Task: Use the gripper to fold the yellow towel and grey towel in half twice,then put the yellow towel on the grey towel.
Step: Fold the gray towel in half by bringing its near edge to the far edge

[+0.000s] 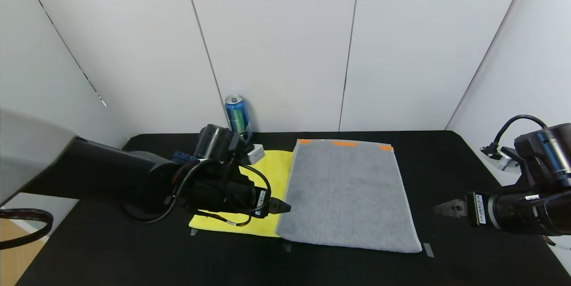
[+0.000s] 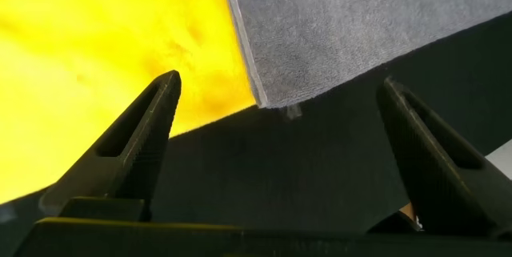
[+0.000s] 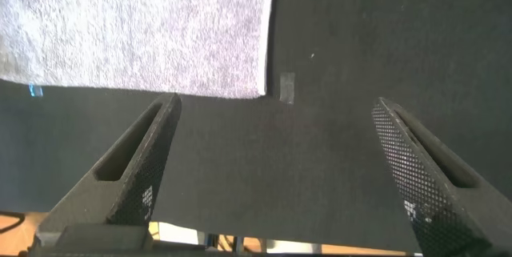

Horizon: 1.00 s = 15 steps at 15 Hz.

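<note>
A: Where are the two cloths placed?

B: The grey towel (image 1: 350, 194) is laid flat on the black table (image 1: 455, 161), with orange patches (image 1: 344, 143) along its far edge. The yellow towel (image 1: 272, 167) is spread flat just beside it on the left, the two edges touching or nearly so; much of it is hidden under the left arm. A blue can (image 1: 237, 115) is seen upright at the back, against the white wall panels (image 1: 276, 45).

A: And the left gripper?

B: The left gripper (image 1: 280, 207) is held low over the near edge of the yellow towel, close to the grey towel's near left corner. Its fingers (image 2: 140, 141) are spread wide; nothing is gripped.

A: The right gripper?

B: The right gripper (image 1: 448, 208) is held over bare table, apart from the grey towel's near right corner. Its fingers (image 3: 136, 165) are spread wide too, with nothing between them. Small tape marks (image 3: 288, 87) are noted on the table at the towel corners.
</note>
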Each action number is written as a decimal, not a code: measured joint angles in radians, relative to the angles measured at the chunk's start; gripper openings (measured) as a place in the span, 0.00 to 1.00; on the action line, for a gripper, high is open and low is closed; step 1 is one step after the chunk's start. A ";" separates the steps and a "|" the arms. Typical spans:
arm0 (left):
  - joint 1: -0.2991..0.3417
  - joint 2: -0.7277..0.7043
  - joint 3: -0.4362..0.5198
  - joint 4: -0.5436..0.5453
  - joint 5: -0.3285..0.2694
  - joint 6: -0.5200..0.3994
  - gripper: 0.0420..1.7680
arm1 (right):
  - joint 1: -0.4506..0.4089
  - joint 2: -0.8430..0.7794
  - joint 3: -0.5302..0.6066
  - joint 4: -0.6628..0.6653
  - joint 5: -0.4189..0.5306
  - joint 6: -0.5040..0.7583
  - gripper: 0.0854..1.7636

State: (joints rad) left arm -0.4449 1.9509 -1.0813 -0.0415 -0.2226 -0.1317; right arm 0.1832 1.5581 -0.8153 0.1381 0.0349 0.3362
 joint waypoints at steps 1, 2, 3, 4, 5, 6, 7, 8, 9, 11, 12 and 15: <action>-0.002 0.019 -0.009 -0.001 0.000 -0.004 0.97 | 0.000 0.003 0.003 0.000 0.000 0.000 0.97; -0.004 0.038 -0.016 -0.004 0.000 -0.007 0.97 | 0.001 0.004 0.005 0.000 0.000 0.000 0.97; -0.005 0.054 -0.024 -0.005 0.000 -0.008 0.97 | 0.004 0.005 0.007 0.000 0.000 0.000 0.97; -0.005 0.070 -0.029 -0.005 -0.001 -0.009 0.97 | 0.006 0.006 0.010 0.000 0.000 0.001 0.97; -0.006 0.086 -0.032 -0.007 -0.001 -0.009 0.97 | 0.007 0.007 0.012 0.000 0.000 0.001 0.97; -0.007 0.100 -0.035 -0.007 -0.003 -0.009 0.97 | 0.008 0.008 0.014 0.000 0.000 0.001 0.97; -0.010 0.112 -0.038 -0.005 -0.003 -0.011 0.97 | 0.008 0.008 0.016 -0.001 0.000 0.001 0.97; -0.015 0.124 -0.040 -0.008 -0.004 -0.012 0.97 | 0.008 0.008 0.019 -0.001 0.000 0.001 0.97; -0.020 0.135 -0.040 -0.008 -0.005 -0.013 0.97 | 0.008 0.008 0.021 0.000 0.000 0.006 0.97; -0.035 0.152 -0.040 -0.007 -0.009 -0.014 0.97 | 0.008 0.007 0.027 -0.001 0.000 0.015 0.97; -0.041 0.157 -0.038 -0.006 -0.021 -0.015 0.97 | 0.008 0.006 0.030 0.000 0.000 0.017 0.97; -0.052 0.168 -0.033 -0.010 -0.036 -0.017 0.97 | 0.008 0.006 0.038 0.000 -0.001 0.020 0.97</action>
State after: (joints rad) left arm -0.4968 2.1191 -1.1147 -0.0519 -0.2583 -0.1485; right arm 0.1915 1.5638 -0.7774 0.1379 0.0334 0.3564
